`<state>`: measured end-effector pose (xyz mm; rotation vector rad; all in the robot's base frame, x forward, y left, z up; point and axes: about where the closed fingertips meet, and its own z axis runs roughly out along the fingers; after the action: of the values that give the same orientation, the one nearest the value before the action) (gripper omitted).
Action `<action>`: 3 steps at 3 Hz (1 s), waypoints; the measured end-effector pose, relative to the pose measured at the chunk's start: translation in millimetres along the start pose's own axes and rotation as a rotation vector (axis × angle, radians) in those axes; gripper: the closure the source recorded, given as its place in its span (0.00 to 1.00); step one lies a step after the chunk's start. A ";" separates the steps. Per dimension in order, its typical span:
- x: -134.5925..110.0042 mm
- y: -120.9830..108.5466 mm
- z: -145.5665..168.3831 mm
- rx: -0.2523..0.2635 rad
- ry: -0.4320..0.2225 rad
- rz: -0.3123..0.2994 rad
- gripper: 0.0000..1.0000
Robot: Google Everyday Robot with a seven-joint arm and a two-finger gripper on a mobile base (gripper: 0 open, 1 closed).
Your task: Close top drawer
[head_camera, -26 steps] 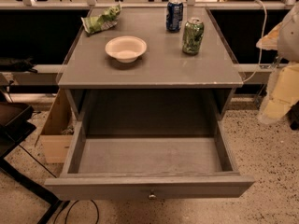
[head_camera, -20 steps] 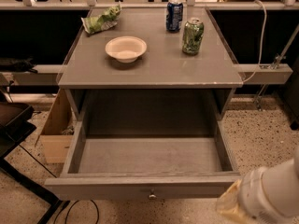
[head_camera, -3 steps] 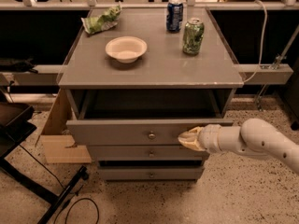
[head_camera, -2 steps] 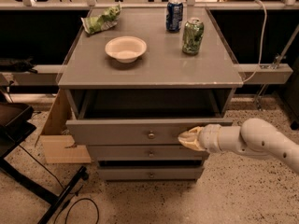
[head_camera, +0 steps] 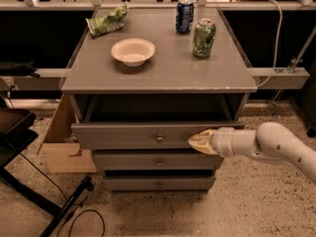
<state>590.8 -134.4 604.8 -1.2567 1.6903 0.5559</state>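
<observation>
The grey cabinet (head_camera: 173,70) is boxy, matte painted wood; its top drawer (head_camera: 123,135), wide and shallow, stands partly out beneath the tabletop; I judge it rigid, fairly light and easy-gliding, so a flat push on the front should serve. My gripper (head_camera: 198,141), tips drawn together on nothing, rests against that front, right of the small round metal knob (head_camera: 159,138), which I need not pinch.

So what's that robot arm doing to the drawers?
The robot's gripper is pressed against the front of the top drawer, just right of its knob, to close it. The drawer is partly in but still sticks out well past the drawer below. A bowl, a blue can, a green can and a crumpled bag sit on top.
</observation>
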 end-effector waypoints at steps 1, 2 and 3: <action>0.1 -0.3 0.1 -0.001 -0.002 0.000 0.61; 0.1 -0.3 0.2 -0.001 -0.002 0.000 0.38; 0.1 -0.3 0.2 -0.001 -0.002 0.000 0.15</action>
<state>591.1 -134.4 604.6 -1.2560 1.6889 0.5578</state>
